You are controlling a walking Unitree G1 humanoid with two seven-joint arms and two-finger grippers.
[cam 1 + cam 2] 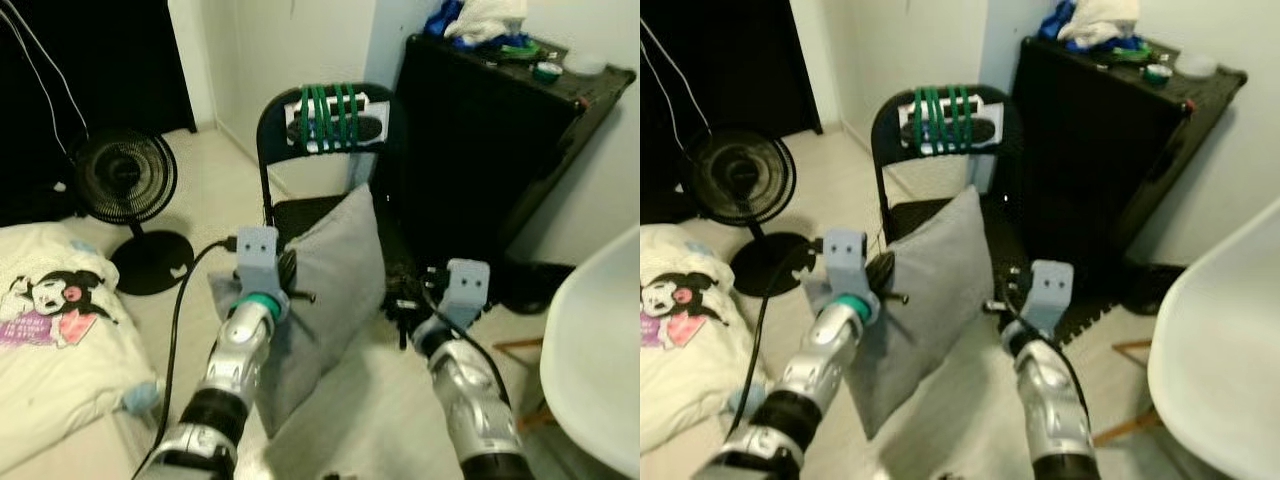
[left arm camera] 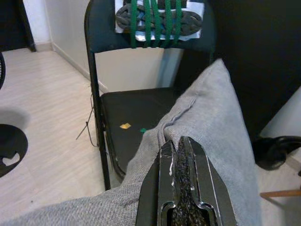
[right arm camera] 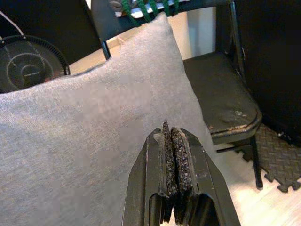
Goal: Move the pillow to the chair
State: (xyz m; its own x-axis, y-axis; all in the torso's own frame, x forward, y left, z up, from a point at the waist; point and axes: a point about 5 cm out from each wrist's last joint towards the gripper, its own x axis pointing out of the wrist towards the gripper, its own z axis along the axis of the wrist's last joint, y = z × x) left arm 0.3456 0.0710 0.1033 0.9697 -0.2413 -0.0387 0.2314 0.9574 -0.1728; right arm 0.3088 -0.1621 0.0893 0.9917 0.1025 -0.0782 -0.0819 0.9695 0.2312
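A grey pillow (image 1: 335,290) hangs in the air from my left gripper in front of the black folding chair (image 1: 300,215), its top corner leaning over the seat edge. My left gripper (image 1: 292,283) is shut on the pillow's left seam; in the left wrist view the fingertips (image 2: 178,143) pinch the grey fabric, with the bare chair seat (image 2: 136,127) beyond. My right gripper (image 1: 405,305) hangs shut just right of the pillow, with nothing seen between its pads (image 3: 169,132). Green cord wraps a bundle on the chair back (image 1: 330,115).
A black floor fan (image 1: 125,175) stands to the left, my left gripper's cable (image 1: 180,310) trailing past my left arm. White bedding with a cartoon print (image 1: 50,320) lies at the near left. A black cabinet (image 1: 490,130) rises right of the chair, and a white curved seat (image 1: 600,350) crowds the near right.
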